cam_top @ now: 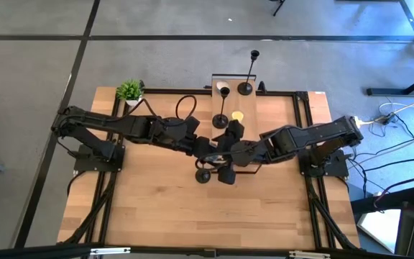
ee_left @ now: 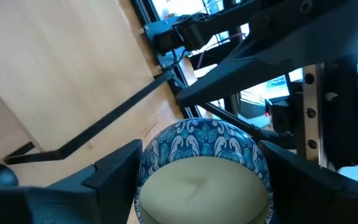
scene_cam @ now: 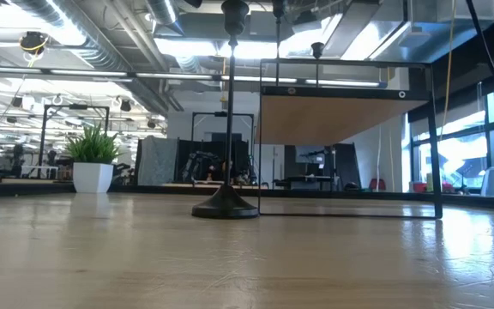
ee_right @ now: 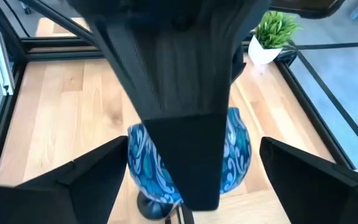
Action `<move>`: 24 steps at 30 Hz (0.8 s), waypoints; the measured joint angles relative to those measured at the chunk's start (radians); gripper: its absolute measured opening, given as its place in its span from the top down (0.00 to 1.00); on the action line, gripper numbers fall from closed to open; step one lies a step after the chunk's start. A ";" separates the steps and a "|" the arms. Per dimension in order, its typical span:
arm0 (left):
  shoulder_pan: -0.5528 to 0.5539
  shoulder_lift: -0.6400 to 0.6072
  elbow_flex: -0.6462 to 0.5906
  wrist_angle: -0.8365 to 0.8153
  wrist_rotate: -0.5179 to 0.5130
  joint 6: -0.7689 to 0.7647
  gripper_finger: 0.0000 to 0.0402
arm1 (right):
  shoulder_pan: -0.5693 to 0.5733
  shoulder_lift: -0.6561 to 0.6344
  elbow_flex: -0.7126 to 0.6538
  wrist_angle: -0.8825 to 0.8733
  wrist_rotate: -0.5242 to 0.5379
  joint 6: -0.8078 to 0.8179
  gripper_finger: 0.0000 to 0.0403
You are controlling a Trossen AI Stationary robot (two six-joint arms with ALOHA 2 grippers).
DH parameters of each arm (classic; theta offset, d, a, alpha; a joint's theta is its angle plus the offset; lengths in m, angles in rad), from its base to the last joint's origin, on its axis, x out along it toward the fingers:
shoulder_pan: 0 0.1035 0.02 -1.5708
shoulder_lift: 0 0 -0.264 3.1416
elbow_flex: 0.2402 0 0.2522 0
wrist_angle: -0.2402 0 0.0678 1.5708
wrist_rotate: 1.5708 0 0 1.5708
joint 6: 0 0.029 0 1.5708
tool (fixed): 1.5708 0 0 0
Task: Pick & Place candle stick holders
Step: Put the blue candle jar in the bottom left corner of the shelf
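My left gripper (ee_left: 201, 168) is shut on a round candle (ee_left: 204, 177) with a blue patterned wall and white wax. My right gripper (ee_right: 191, 155) faces it, open, one finger on either side of the same candle (ee_right: 238, 155) without touching it. Both meet above the table's middle (cam_top: 221, 151). One black candle stick holder (scene_cam: 227, 202) stands on its round base just near of the grippers (cam_top: 203, 175). A second holder (cam_top: 221, 115) stands farther back. The third (cam_top: 249, 75) stands at the far edge. My left gripper pinches the candle's round patterned wall (ee_left: 151, 152) between its two fingers, across its width. The fingers come from the table's left, slanting down. The candle is lifted clear of the table, its wax top (ee_left: 204, 186) turned toward the wrist.
A green potted plant (cam_top: 129, 90) stands at the far left corner. A yellow candle (cam_top: 237, 115) lies beside the second holder. A raised wooden shelf on a black frame (scene_cam: 350, 112) stands at the far middle. Black rails (cam_top: 192, 91) border the table; the near half is bare wood.
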 joint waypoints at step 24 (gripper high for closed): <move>-0.002 -0.001 0.000 0.023 -0.003 -0.008 0.28 | -0.003 0.000 0.000 0.018 -0.019 -0.019 0.10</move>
